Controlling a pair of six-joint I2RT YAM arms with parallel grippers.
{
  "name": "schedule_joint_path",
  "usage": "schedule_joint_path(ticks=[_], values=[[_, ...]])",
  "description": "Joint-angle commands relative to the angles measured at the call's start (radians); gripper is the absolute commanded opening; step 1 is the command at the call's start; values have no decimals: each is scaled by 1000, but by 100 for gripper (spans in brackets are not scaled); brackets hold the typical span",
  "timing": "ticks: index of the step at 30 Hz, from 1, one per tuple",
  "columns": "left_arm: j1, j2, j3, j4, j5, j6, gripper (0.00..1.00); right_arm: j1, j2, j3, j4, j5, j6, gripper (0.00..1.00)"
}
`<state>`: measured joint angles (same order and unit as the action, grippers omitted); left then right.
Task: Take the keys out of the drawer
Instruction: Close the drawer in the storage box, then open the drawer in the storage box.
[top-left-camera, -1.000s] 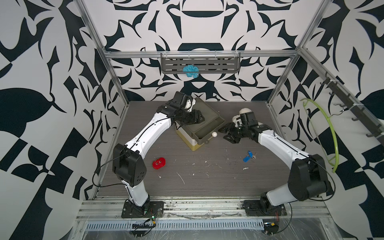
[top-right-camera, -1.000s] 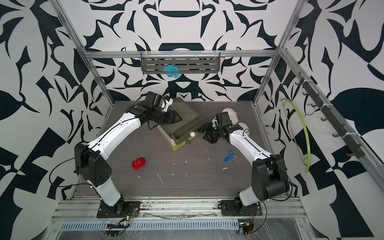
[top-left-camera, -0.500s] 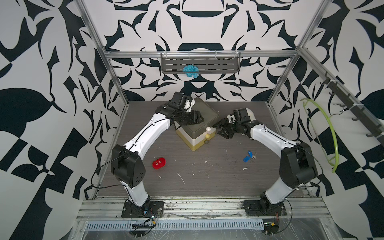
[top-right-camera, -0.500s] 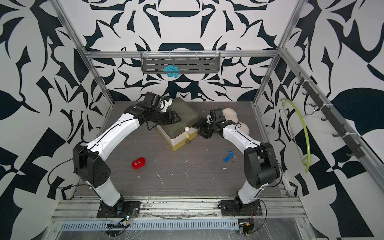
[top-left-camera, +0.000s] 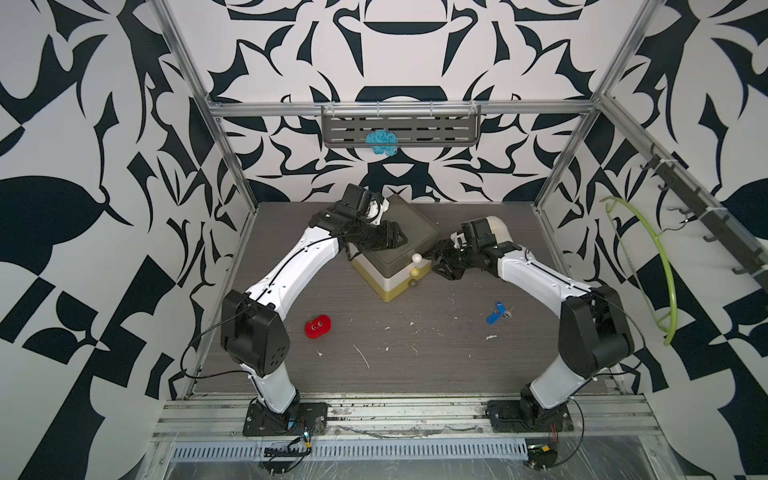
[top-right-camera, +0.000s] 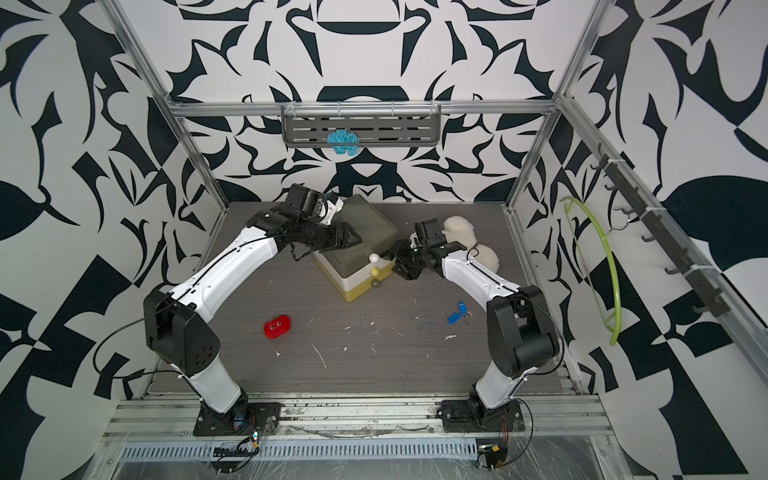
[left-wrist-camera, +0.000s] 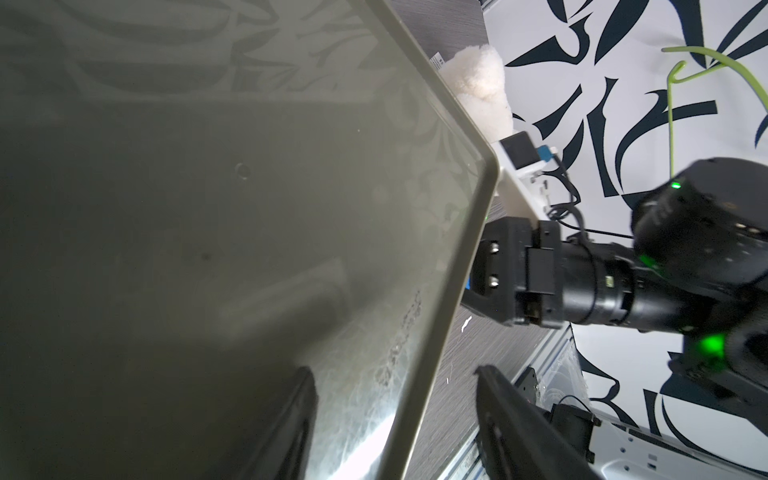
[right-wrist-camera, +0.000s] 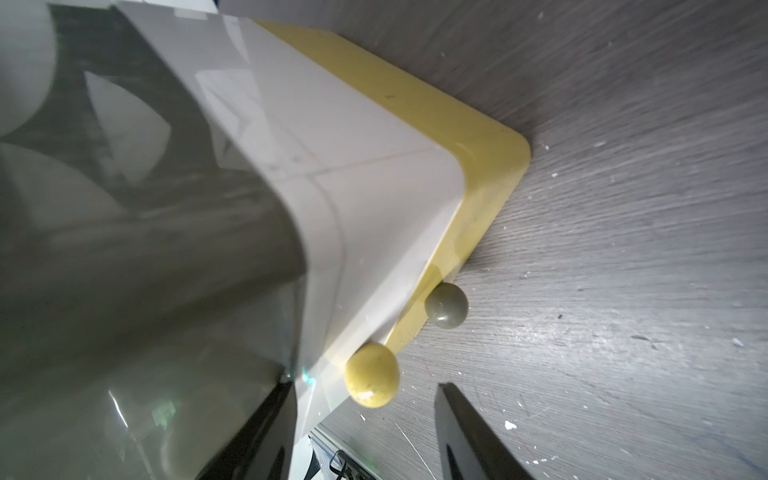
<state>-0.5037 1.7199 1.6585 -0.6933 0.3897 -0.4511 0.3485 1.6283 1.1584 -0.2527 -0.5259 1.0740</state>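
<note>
A small chest of three drawers (top-left-camera: 386, 276) (top-right-camera: 347, 276) stands at the back middle of the table, and all its drawers look pushed in. The top olive drawer has a white knob (top-left-camera: 417, 257), the white one a yellow knob (right-wrist-camera: 372, 376), the yellow one an olive knob (right-wrist-camera: 446, 306). Keys with blue tags (top-left-camera: 496, 312) (top-right-camera: 457, 312) lie on the table to the right of the chest. My left gripper (top-left-camera: 395, 240) (left-wrist-camera: 395, 415) is open, straddling an edge of the chest's olive top (left-wrist-camera: 208, 208). My right gripper (top-left-camera: 438, 264) (right-wrist-camera: 368, 432) is open at the chest's front, the yellow knob just ahead of its fingers.
A red round-eyed toy (top-left-camera: 318, 327) (top-right-camera: 277, 326) lies front left of the chest. A white fluffy thing (top-right-camera: 459, 230) sits behind my right arm. A green hoop (top-left-camera: 660, 266) hangs on the right wall. On the back wall, a shelf (top-left-camera: 440, 129) holds a blue lump (top-left-camera: 380, 141).
The top olive drawer stood open a second ago and is now pushed in. My right gripper moved left with it to the chest's front. The left gripper stayed on top.
</note>
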Motion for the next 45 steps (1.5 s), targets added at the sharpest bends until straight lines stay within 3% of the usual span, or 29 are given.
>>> schedule_joint_path(ticks=[1,6,12,20,31,45], values=[[21,-34,-20,-72,-13,14,68,-22,-105,-72,76,8,-8,59],[39,-63,-13,-45,-11,14,71,-66,-200,-249,217,-58,-26,60],[39,-73,-68,-5,24,3,76,-39,-224,-399,466,-78,-58,61],[39,-68,-86,29,60,-7,79,54,-79,-381,647,-52,-67,58],[40,-57,-88,8,63,2,79,66,21,-395,850,-28,3,50],[40,-45,-74,-26,67,24,79,79,98,-393,952,7,65,41]])
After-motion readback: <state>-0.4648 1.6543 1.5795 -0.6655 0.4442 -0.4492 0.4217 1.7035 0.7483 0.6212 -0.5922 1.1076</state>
